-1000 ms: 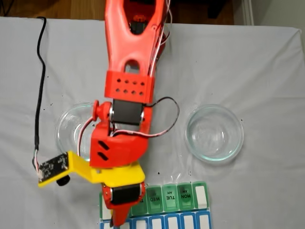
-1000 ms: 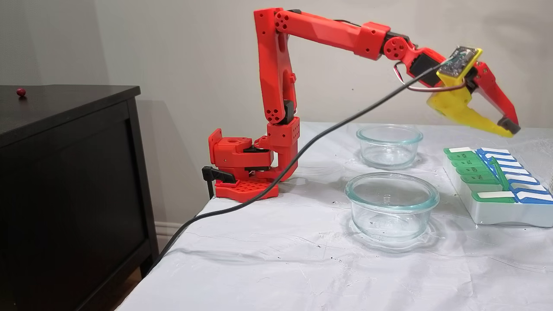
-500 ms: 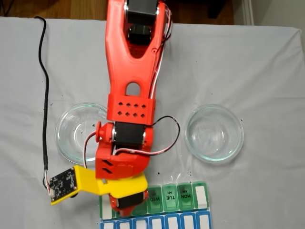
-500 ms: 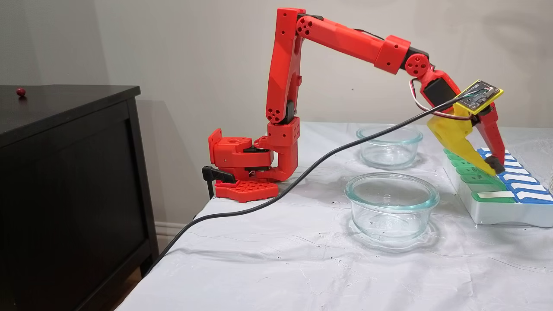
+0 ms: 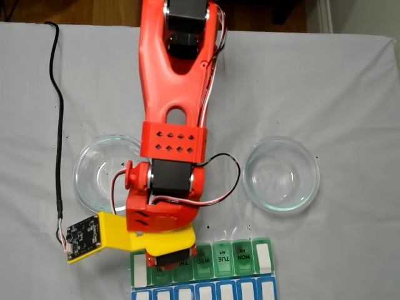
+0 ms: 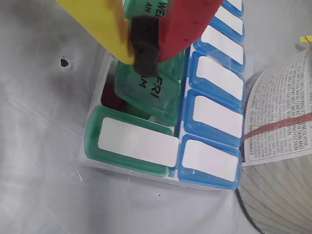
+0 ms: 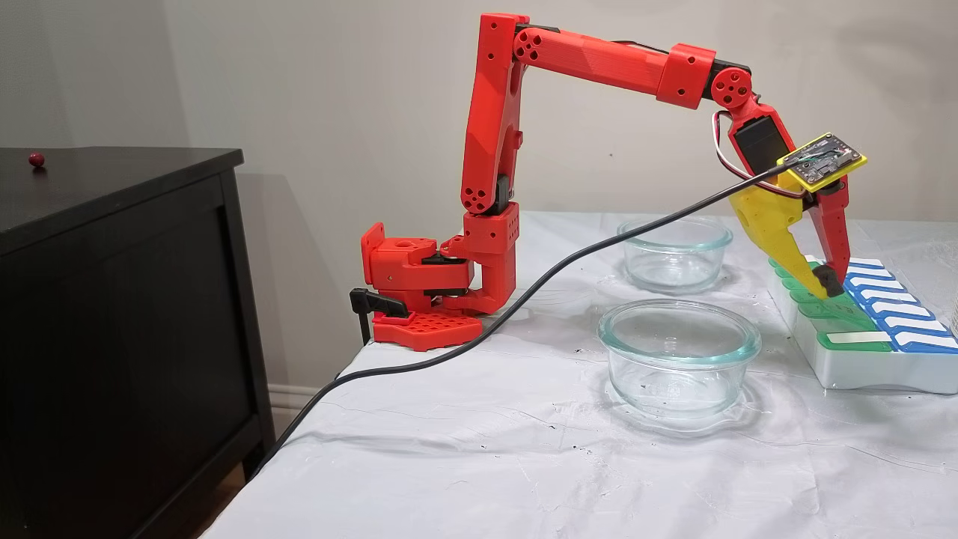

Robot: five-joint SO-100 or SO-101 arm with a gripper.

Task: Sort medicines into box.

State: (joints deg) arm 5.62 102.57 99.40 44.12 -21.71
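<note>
Green and blue lids of the box (image 5: 237, 259) line the bench's (image 5: 350, 94) lower edge in a fixed view. Wrist view: the pincer (image 6: 141, 53), tips together and empty, presses the tilted FRI lid (image 6: 156, 95); a dark red pill (image 6: 113, 100) lies beneath. Another fixed view: pincer tips touch the box's green row.

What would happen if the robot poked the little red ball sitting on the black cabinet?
The red ball looks round and tiny, so it would probably roll at the lightest poke. The black cabinet top looks flat and rimless, so the ball might roll right off. It is likely light and hard to pinch.
</note>
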